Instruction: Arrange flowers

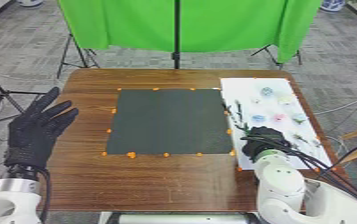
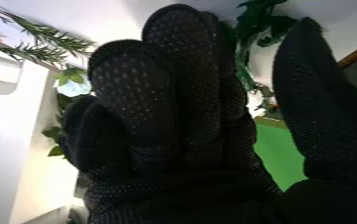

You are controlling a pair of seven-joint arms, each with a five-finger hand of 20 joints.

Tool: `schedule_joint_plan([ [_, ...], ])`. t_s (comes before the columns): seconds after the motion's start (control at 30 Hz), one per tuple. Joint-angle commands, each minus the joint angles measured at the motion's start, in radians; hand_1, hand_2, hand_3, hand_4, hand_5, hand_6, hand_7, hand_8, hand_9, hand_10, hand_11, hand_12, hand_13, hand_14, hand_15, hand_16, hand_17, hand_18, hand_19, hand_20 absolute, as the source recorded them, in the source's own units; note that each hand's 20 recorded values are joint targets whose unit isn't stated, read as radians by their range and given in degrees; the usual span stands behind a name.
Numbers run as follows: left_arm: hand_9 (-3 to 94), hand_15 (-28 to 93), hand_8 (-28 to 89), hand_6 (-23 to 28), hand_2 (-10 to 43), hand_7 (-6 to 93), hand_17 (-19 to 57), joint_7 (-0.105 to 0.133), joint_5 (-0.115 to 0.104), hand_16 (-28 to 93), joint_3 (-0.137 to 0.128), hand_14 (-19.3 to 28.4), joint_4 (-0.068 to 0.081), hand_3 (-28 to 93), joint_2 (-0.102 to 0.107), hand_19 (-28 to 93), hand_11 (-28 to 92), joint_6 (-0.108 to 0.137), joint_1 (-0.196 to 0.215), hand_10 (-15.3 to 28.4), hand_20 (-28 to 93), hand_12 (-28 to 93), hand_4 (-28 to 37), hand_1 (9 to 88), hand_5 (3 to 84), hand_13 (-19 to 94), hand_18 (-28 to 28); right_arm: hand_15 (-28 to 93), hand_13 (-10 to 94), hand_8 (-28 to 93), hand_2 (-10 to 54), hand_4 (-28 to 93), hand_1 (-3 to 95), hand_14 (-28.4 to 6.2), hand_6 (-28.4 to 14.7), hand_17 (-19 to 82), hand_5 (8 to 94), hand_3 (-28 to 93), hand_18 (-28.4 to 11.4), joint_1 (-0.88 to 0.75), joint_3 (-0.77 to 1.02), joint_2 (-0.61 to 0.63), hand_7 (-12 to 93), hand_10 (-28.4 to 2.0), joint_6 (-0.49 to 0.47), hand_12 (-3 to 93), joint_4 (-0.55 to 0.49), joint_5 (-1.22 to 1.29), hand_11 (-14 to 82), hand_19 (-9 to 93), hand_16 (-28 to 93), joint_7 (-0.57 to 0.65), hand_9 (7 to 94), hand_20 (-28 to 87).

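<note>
Head view shows flowers (image 1: 259, 118) on a white sheet (image 1: 238, 86), left hand (image 1: 32, 132) and right hand (image 1: 265, 136) fingers released.

In the head view, the scene is brightly and fairly evenly lit, and the white sheet (image 1: 237, 86) at the right is washed pale. In the right wrist view, strong glare is seen beside the right robot hand (image 1: 265, 138), by which deep, dark tones are shown.

Grn cloth (image 1: 121, 25) & blk pole (image 1: 176, 30) behind tbl (image 1: 157, 185), tripod (image 1: 5, 92) L, gray carpet (image 1: 32, 55)
</note>
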Motion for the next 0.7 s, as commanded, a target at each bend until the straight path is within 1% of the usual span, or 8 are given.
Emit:
schedule_joint_plan([
  [0.03,30.6,45,-8,7.3,7.2,11.3,-9.6,0.004,-0.009,-8,0.002,25.5,-0.001,78,0.003,47,26,0.015,0.016,18.8,7,11,-28.3,20.6,33.2,23,19.6,63,84,13,-7.8,-22,43.4,-10.7,-7.7,56,76.9,70,-19.4,-0.051,-0.002,0.006,29,-14.8,-0.014,20.6,0.033,0.021,39.2,93,18,-0.006,87.3,38],
  [0.1,30.6,45,-8,7.3,7.2,11.3,-9.6,-0.001,-0.007,-8,0.003,25.5,0.001,78,0.001,47,26,0.011,0.01,18.8,7,11,-28.3,20.6,33.3,23,19.5,63,84,19,-7.3,-23,49.1,-10.3,-7.0,56,77.0,68,-19.2,-0.061,0.001,0.011,30,-14.3,0.017,20.6,0.033,0.003,39.3,93,18,-0.024,87.9,39],
  [0.23,30.6,45,-8,7.3,7.2,11.3,-9.6,-0.002,-0.006,-8,0.001,25.6,0.0,78,0.002,47,26,0.011,0.009,18.8,7,11,-28.3,20.7,33.3,23,19.6,63,86,20,-4.7,-27,55.1,-9.0,-5.3,57,78.7,70,-18.5,-0.093,0.027,0.022,31,-12.9,0.065,20.6,0.023,-0.014,38.8,93,19,-0.052,89.6,40],
  [0.4,30.6,45,-8,7.3,7.2,11.3,-9.6,-0.002,-0.004,-8,-0.007,25.5,-0.002,78,-0.001,47,26,0.012,0.016,18.8,7,11,-28.3,20.7,33.2,23,19.6,63,87,21,-5.1,-27,55.2,-8.2,-5.4,57,79.8,73,-18.3,-0.145,0.067,0.046,32,-12.4,0.155,21.1,0.003,-0.06,40.0,93,19,-0.066,90.6,42],
  [0.43,30.6,45,-8,7.3,7.3,11.3,-9.6,0.003,-0.007,-8,-0.01,25.5,-0.004,78,0.0,47,26,0.013,0.023,18.7,7,11,-28.3,20.7,33.2,23,19.6,63,87,22,-5.2,-26,54.9,-8.1,-5.5,57,80.2,74,-18.4,-0.15,0.071,0.051,31,-12.3,0.177,21.1,0.001,-0.073,40.3,93,19,-0.072,90.8,43],
  [0.47,30.6,45,-8,7.3,7.3,11.3,-9.6,-0.005,-0.004,-8,-0.011,25.5,-0.001,78,-0.003,47,26,0.01,0.018,18.8,7,11,-28.3,20.7,33.2,23,19.6,63,88,22,-5.3,-26,54.8,-8.1,-5.6,57,80.4,74,-18.3,-0.16,0.077,0.058,31,-12.2,0.197,21.1,-0.005,-0.087,40.6,93,20,-0.072,91.0,44],
  [0.57,30.5,45,-8,7.3,7.3,11.3,-9.6,0.004,-0.005,-8,-0.017,25.5,-0.005,78,-0.002,47,26,0.011,0.027,18.8,7,11,-28.3,20.7,33.2,23,19.6,64,88,23,-5.8,-25,54.4,-8.3,-5.8,58,81.2,75,-18.4,-0.156,0.078,0.075,31,-12.1,0.265,21.2,-0.014,-0.119,41.3,93,20,-0.075,91.4,46],
  [0.7,30.5,45,-8,7.3,7.3,11.2,-9.6,0.002,-0.002,-8,-0.024,25.5,-0.009,78,0.004,47,26,0.01,0.023,18.8,7,11,-28.3,20.7,33.2,23,19.6,65,89,24,-6.3,-24,53.8,-8.1,-6.0,59,81.7,76,-18.5,-0.132,0.068,0.096,31,-12.0,0.334,21.2,-0.031,-0.16,41.9,93,20,-0.071,92.1,48],
])
